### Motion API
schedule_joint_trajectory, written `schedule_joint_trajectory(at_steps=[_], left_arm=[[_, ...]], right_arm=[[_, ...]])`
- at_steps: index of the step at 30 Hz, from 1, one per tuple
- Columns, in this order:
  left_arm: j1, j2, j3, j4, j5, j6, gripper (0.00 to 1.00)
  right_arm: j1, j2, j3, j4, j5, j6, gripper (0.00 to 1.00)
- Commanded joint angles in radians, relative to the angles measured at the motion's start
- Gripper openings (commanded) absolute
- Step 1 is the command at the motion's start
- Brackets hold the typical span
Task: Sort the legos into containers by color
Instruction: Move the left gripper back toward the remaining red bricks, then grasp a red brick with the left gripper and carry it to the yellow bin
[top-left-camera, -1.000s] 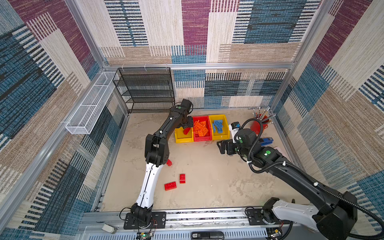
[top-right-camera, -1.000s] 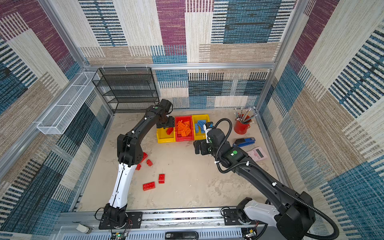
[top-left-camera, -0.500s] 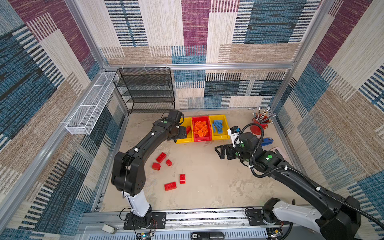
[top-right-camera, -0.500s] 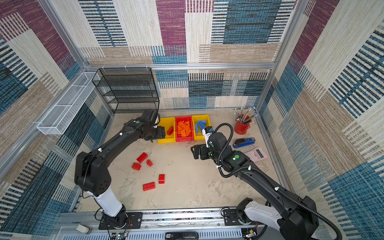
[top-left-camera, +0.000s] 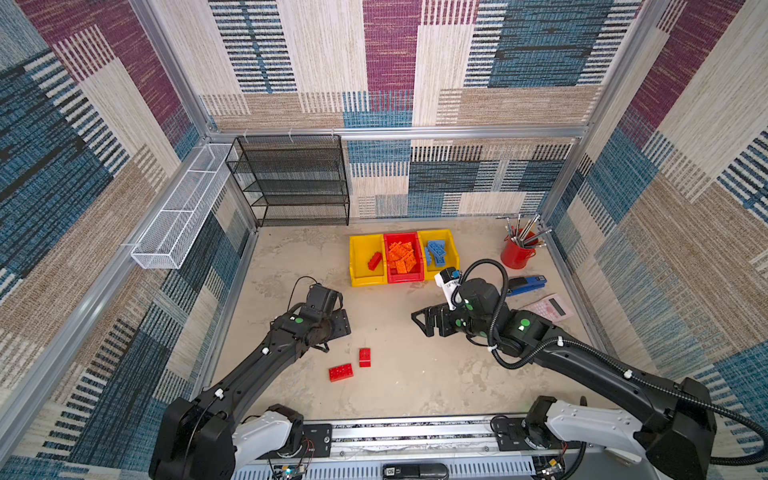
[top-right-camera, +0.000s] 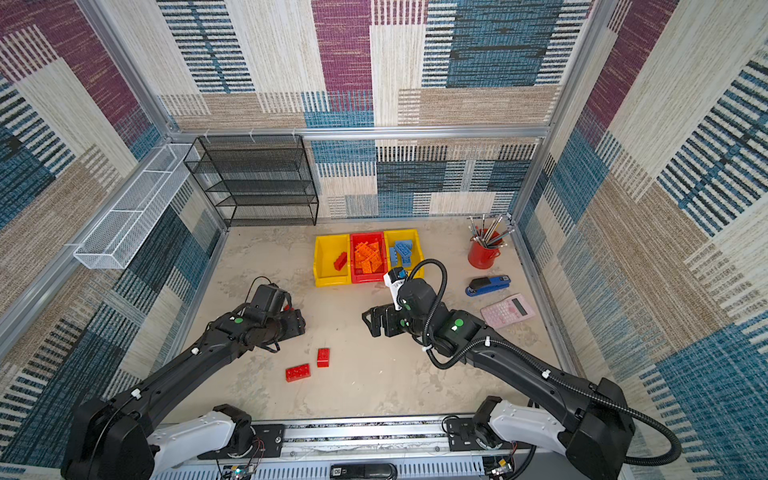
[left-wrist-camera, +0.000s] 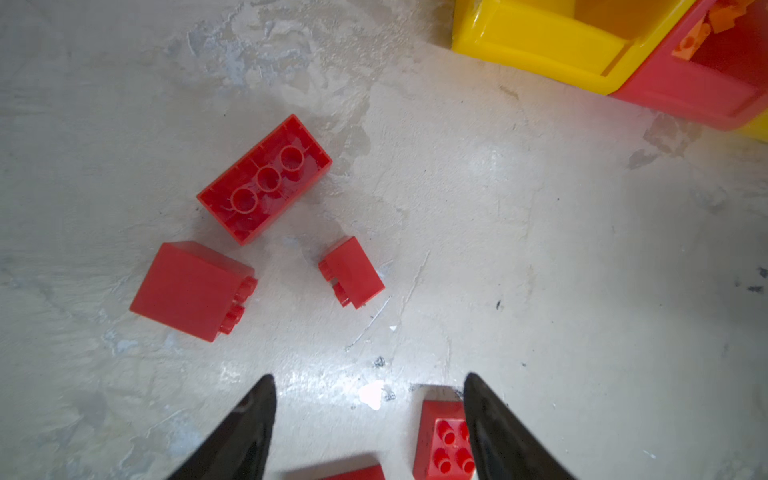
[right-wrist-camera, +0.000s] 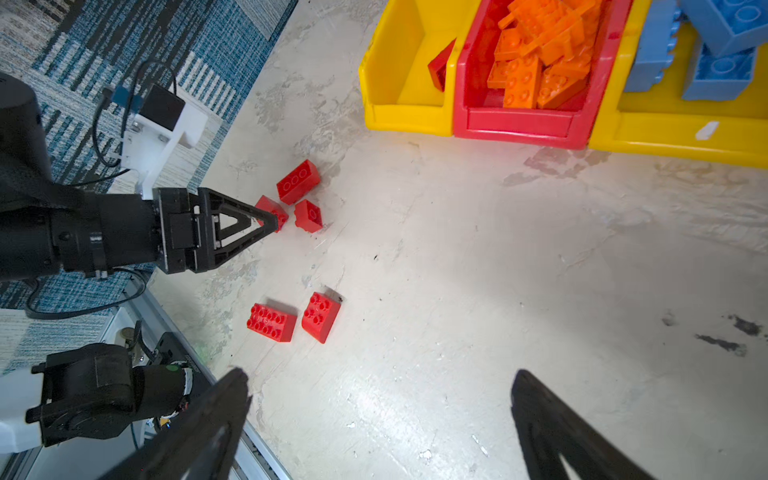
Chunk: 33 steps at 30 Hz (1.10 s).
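Three containers stand in a row at the back: a yellow bin (top-left-camera: 368, 282) with one red lego (top-left-camera: 375, 261), a red bin (top-left-camera: 405, 277) full of orange legos (top-left-camera: 401, 257), and a yellow bin (top-left-camera: 454, 253) with blue legos (top-left-camera: 435, 251). Two red legos (top-left-camera: 340, 372) (top-left-camera: 365, 357) lie near the front. My left gripper (top-left-camera: 338, 326) (left-wrist-camera: 370, 386) is open and empty, low over three more red legos (left-wrist-camera: 264, 178) (left-wrist-camera: 191, 291) (left-wrist-camera: 351, 272); a red 2x2 (left-wrist-camera: 440, 440) sits by one fingertip. My right gripper (top-left-camera: 424, 322) (right-wrist-camera: 380, 382) hangs open and empty over bare floor.
A red cup of metal tools (top-left-camera: 515, 253), a blue stapler (top-left-camera: 528, 284) and a pink calculator (top-left-camera: 548, 307) sit at the right. A black wire shelf (top-left-camera: 291, 183) stands at the back left, with a white wire basket (top-left-camera: 178, 208) on the left wall.
My left arm has drawn back from the left yellow bin toward the front and now hovers over the loose red legos. The right gripper has shifted slightly forward.
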Motion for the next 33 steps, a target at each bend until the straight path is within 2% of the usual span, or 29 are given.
schedule_joint_trajectory(at_steps=[1, 10, 15, 22, 29, 33], left_arm=[[0.003, 0.025, -0.011, 0.061, -0.014, -0.029, 0.72], [0.020, 0.237, 0.055, 0.133, 0.021, -0.021, 0.72], [0.043, 0.298, 0.073, 0.140, 0.027, -0.018, 0.66], [0.052, 0.362, 0.107, 0.134, 0.028, -0.012, 0.51], [0.051, 0.409, 0.156, 0.107, 0.038, -0.009, 0.30], [0.049, 0.414, 0.225, 0.050, 0.030, 0.007, 0.24]], right_arm=[[0.008, 0.004, 0.002, 0.047, 0.018, 0.042, 0.99], [0.009, -0.005, 0.020, -0.004, 0.067, 0.041, 0.99], [0.008, 0.001, 0.020, -0.013, 0.086, 0.028, 0.99], [0.008, 0.045, 0.034, -0.001, 0.092, -0.009, 0.99], [0.008, 0.057, 0.043, 0.000, 0.107, -0.034, 0.99], [0.009, 0.052, 0.061, 0.002, 0.119, -0.057, 0.99]])
